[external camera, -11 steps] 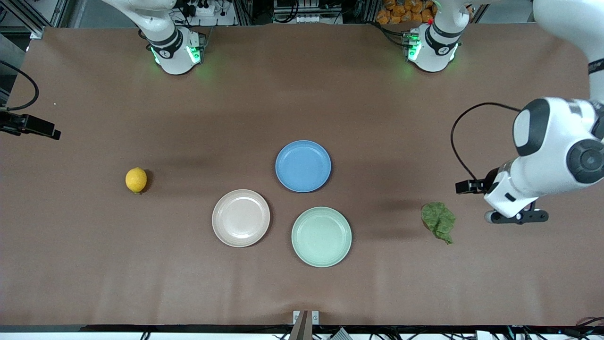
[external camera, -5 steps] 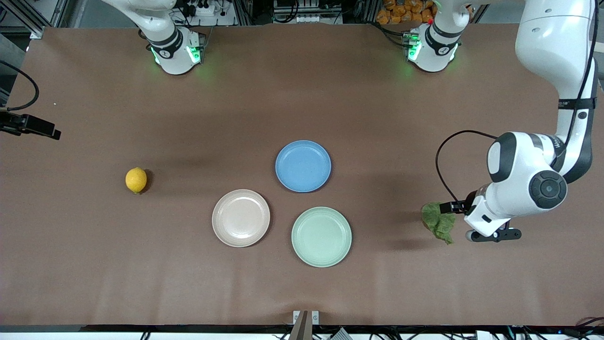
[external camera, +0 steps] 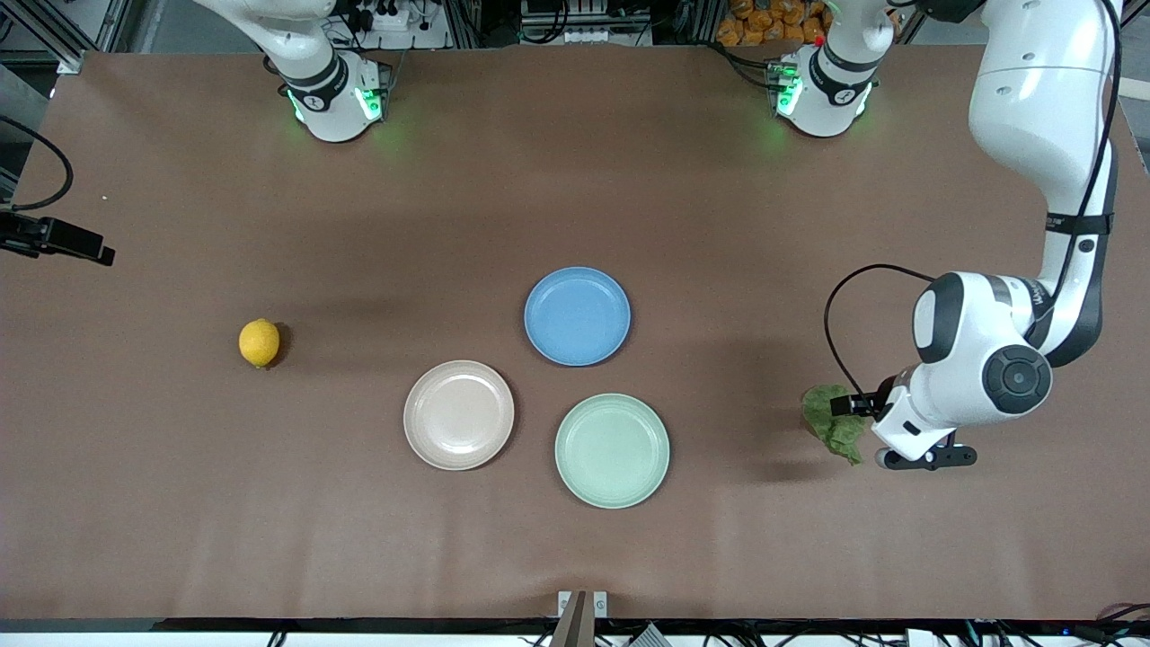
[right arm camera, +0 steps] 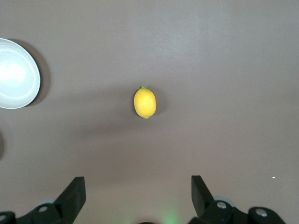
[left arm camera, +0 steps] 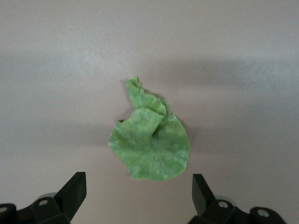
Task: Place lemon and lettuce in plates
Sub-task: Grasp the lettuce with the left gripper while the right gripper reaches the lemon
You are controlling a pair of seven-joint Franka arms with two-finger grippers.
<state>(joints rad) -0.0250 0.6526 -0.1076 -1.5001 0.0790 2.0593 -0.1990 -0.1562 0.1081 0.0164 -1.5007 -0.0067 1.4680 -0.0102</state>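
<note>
The lettuce (external camera: 831,422) lies flat on the brown table toward the left arm's end; in the left wrist view (left arm camera: 152,144) it is a wrinkly green leaf. My left gripper (left arm camera: 138,184) is open and empty above the table, with its hand (external camera: 912,429) right beside the leaf and not touching it. The lemon (external camera: 259,342) lies toward the right arm's end, also seen in the right wrist view (right arm camera: 145,102). My right gripper (right arm camera: 138,186) is open and empty, high over the table near the lemon. The pink-beige plate (external camera: 458,414) and the mint plate (external camera: 612,450) sit side by side mid-table, both empty.
An empty blue plate (external camera: 577,315) sits farther from the front camera than the other two plates. A pale plate's rim (right arm camera: 36,74) shows at the edge of the right wrist view. A black mount with a cable (external camera: 56,238) pokes in at the right arm's end.
My left arm has swung in and come down until its hand is beside the lettuce. The lettuce, lemon, plates and right arm have not moved.
</note>
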